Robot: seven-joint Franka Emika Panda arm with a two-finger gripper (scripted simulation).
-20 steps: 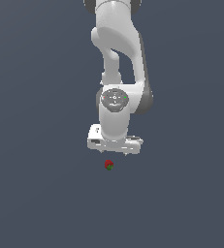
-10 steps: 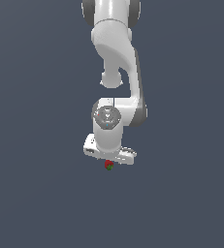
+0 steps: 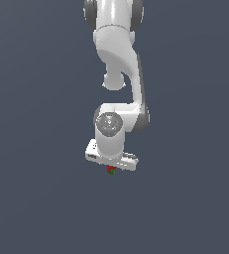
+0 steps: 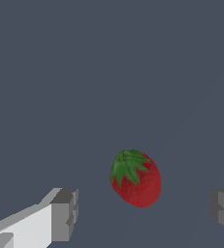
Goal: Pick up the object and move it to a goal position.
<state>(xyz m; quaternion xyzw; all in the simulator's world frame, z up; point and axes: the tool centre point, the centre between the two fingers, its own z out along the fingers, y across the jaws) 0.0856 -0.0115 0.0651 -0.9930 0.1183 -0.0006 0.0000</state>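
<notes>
In the exterior view we see the white arm reaching down from the top of the picture, its smooth rounded links ending in a flat white gripper set low over a plain dark grey floor. The strawberry peeks out just under the gripper's lower edge as a tiny red spot with a speck of green. From here we cannot tell how far the jaws are spread, since the gripper body hides the fingers, nor whether anything touches the fruit.

The wrist view gives us what the other lacks. Here the gripper stands wide open, with two blocky grey fingertips far apart at opposite sides of the picture, one on a white finger. The strawberry lies on the floor between them, nearer the middle than either tip and touching neither. We can now make out its shape: a plump, egg-like red body with a faintly dimpled skin and a cap of pointed green leaves turned toward the camera. The floor is flat, matte and featureless.
</notes>
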